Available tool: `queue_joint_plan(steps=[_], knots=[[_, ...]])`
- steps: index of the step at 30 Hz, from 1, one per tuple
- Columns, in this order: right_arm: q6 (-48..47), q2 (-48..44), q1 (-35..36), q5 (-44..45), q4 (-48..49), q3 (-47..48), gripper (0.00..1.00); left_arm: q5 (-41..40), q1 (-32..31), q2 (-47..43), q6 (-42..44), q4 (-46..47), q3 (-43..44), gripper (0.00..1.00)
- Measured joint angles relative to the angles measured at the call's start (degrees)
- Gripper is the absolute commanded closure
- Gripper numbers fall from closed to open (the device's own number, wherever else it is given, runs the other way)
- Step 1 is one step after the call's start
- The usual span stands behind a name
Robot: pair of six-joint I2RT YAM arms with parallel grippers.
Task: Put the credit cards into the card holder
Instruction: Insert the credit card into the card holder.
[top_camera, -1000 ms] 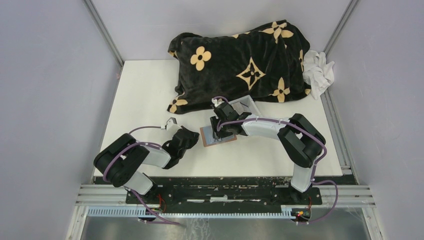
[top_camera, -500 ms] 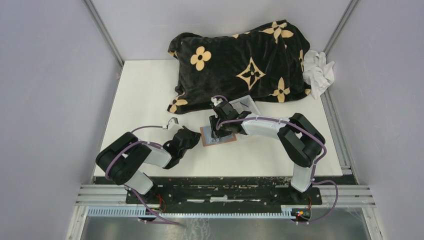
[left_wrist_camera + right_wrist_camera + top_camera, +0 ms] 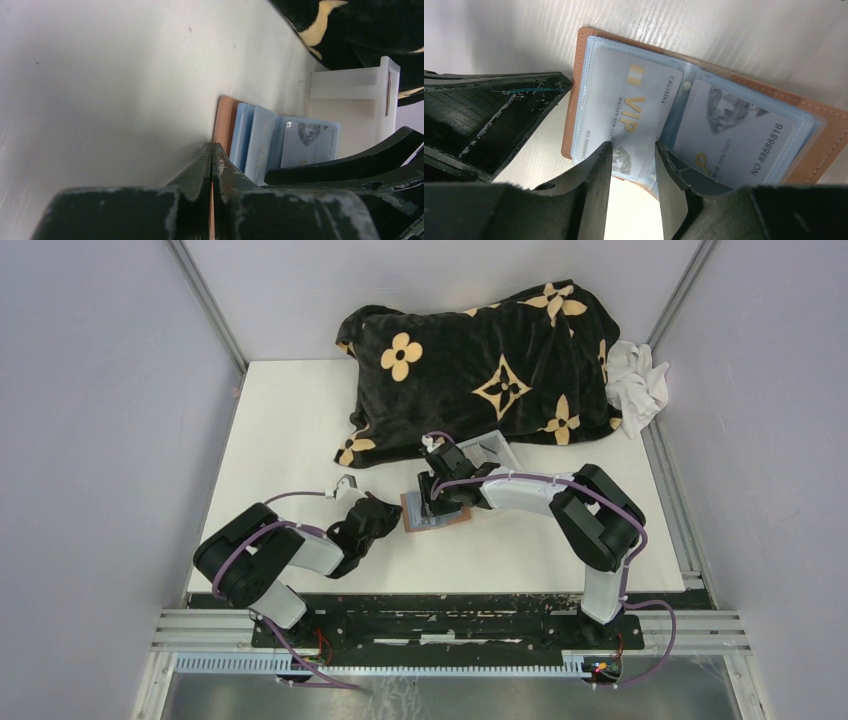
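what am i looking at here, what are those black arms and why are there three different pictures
These are two robot arms, each ending in a two-finger gripper. One picture looks down from above; the other two come from cameras on the wrists. On the white table lie a black flowered blanket, a white tray and an open brown card holder with two credit cards in its sleeves. The left gripper is shut, apparently pinching the holder's edge; the right gripper is open over the VIP card.
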Motion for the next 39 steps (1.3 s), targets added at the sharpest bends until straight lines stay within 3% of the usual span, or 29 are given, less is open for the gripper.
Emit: queue_joint_plan(steps=[14,23,31,39], knots=[[0.66,3.08,2.38,-0.98,0.04,4.07,0.58,-3.80,0.00,-8.50,-0.04,-6.38,-4.15,0.94],[1.62,6.36,5.51,-2.49,0.74,8.17,0.58,-9.40,-0.17,-25.99,-1.84,-18.97,-9.29,0.80],[1.66,8.72,8.35,-3.21,0.90,11.87,0.55,-14.08,-0.33,-41.90,-3.34,-30.58,-11.02,0.76],[-0.17,8.59,9.16,-1.95,-0.57,13.92,0.50,-16.50,-0.33,-47.91,-4.98,-38.84,-11.06,0.76]])
